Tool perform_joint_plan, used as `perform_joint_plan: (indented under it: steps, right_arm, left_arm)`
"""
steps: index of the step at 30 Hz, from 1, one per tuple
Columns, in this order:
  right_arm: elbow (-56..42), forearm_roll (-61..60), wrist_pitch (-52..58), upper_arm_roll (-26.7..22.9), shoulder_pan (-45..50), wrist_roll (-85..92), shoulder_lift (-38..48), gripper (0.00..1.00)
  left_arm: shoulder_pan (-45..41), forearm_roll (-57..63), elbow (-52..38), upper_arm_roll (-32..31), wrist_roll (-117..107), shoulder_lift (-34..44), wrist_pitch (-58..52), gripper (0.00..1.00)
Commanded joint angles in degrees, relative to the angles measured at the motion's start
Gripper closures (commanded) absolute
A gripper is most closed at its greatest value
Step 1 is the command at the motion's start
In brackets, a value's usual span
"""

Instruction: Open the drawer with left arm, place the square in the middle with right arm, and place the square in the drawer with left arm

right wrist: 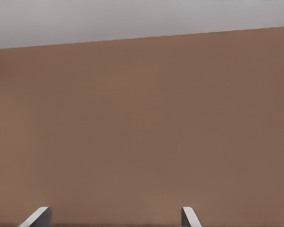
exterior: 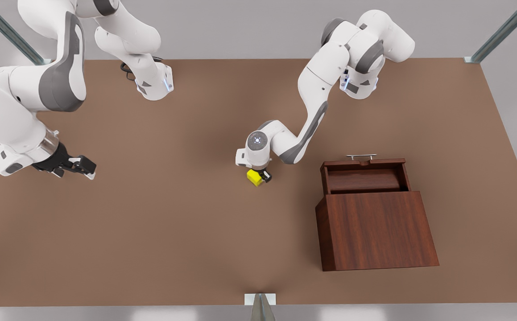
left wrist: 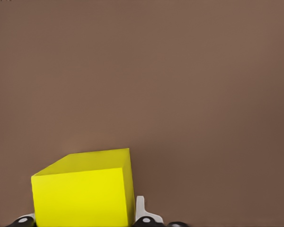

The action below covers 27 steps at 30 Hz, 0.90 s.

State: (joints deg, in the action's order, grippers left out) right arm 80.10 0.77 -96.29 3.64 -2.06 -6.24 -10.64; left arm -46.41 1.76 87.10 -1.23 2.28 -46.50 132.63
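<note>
The square [exterior: 254,177] is a small yellow cube in the middle of the brown table. My left gripper [exterior: 262,175] reaches straight down onto it. In the left wrist view the square [left wrist: 83,189] sits between the two fingertips [left wrist: 143,213], which press against its sides, so the gripper is shut on it. Whether it rests on the table or hangs just above I cannot tell. The drawer [exterior: 365,178] of the reddish-brown wooden box [exterior: 376,232] is slid out, with its silver handle [exterior: 361,156] facing the far side. My right gripper [exterior: 86,169] waits open at the front view's left.
The wooden box stands at the front view's right, roughly a cube's few widths from the left gripper. Bare brown tabletop [right wrist: 142,132] stretches between the two arms. Metal frame posts [exterior: 494,38] stand at the table's far corners, and a bracket [exterior: 260,299] sits at the near edge.
</note>
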Motion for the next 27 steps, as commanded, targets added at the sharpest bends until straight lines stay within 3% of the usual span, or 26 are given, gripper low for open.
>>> perform_joint_plan:
  steps: [1, 7, 11, 17, 22, 27]
  right_arm:
    - [0.0, 0.2, 0.0, 0.0, 0.4, 0.0, 0.0, 0.0]
    - [-0.4, 0.6, 3.0, -0.6, -2.8, 0.7, 0.7, 0.0]
    - [1.0, 0.2, 2.3, -0.6, -5.3, 0.7, 2.4, 0.0]
    - [-0.6, 0.1, 2.3, -0.4, -4.8, -0.1, 1.6, 0.0]
    - [-0.6, -0.2, 1.7, -0.4, -5.1, -0.1, 1.2, 0.0]
    - [-1.6, -0.4, 0.8, -0.5, -5.5, -0.1, 1.2, 0.0]
  left_arm:
    - [0.0, 0.1, 0.0, 0.0, 0.0, 0.0, 0.0, 0.35]
    - [0.1, 0.0, -0.4, 0.2, 0.0, 0.9, -0.5, 0.35]
    - [1.1, -1.8, -0.4, 1.8, 0.2, 9.5, -7.5, 0.35]
    - [1.1, -10.9, 0.0, 15.9, 21.0, 22.2, -26.0, 0.34]
    - [1.1, -14.0, 1.7, 30.2, 43.6, 23.9, -31.4, 0.34]
    - [1.0, -14.3, 7.2, 36.9, 58.0, 25.2, -32.2, 0.34]
